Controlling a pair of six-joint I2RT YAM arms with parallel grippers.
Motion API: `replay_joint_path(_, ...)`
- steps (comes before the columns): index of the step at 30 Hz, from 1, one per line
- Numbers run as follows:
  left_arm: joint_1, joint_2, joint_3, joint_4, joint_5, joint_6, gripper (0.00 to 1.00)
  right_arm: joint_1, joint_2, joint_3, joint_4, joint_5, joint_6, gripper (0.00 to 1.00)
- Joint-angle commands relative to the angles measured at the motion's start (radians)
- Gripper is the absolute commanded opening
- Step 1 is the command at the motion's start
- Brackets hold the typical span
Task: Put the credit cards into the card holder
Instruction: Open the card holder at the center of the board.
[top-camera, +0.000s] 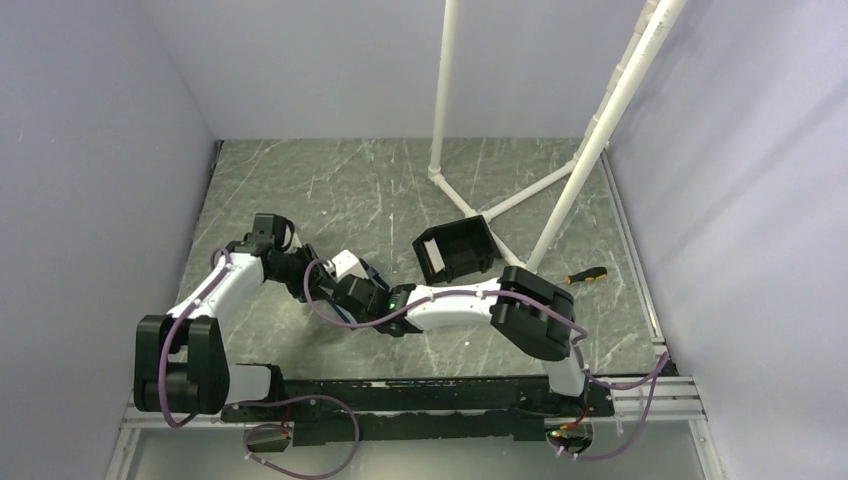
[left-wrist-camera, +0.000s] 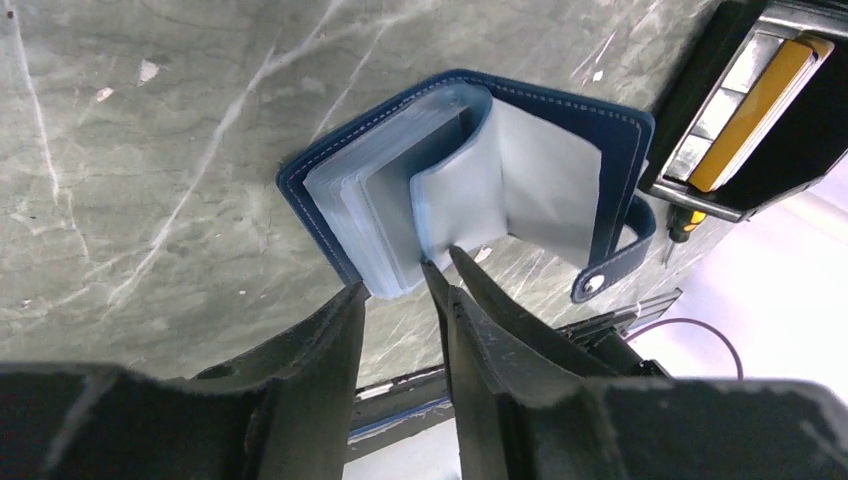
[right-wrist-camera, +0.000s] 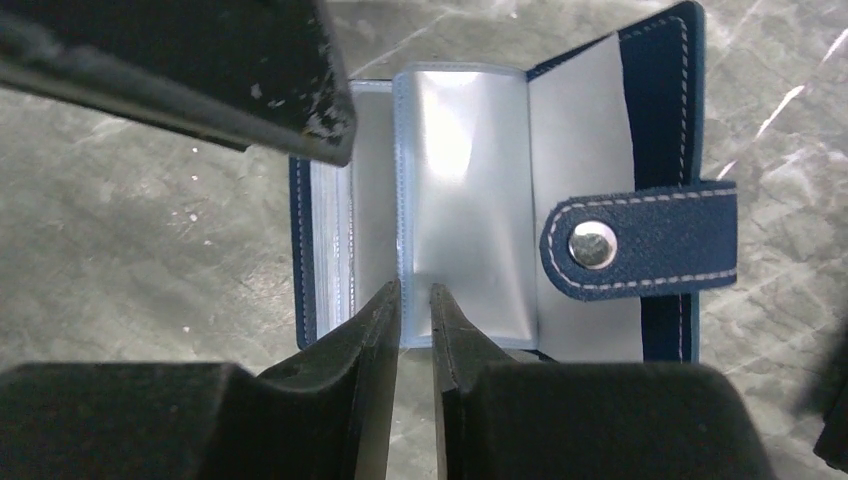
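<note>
Right tool (right-wrist-camera: 412, 288) nearly closed around card holder (right-wrist-camera: 470, 180) sleeve; left tool (left-wrist-camera: 392, 280) half-open.

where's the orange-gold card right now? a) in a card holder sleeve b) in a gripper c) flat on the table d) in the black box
d: the left wrist view shows the orange-gold card propped inside the black box, apart from the open card holder.

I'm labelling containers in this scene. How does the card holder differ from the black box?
The card holder is dark blue with stitched edges; the black box is plain black. The card holder shows only empty-looking clear sleeves; the black box holds an orange-gold card. The card holder has a snap strap; the black box shows none. Both are open.
</note>
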Motion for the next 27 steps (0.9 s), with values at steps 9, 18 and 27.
replay_joint_path(9,-0.063,0.069,-0.020,0.100,0.023,-0.017,0.00,-0.024,-0.054,-0.022,0.012,0.035,0.009,0.20)
replay_joint_path(18,-0.096,0.119,-0.028,0.187,0.021,-0.060,0.00,-0.033,-0.056,-0.032,0.022,0.018,0.013,0.20)
replay_joint_path(27,-0.109,0.242,-0.022,0.163,-0.063,-0.057,0.00,-0.043,-0.049,-0.019,0.018,0.031,-0.005,0.20)
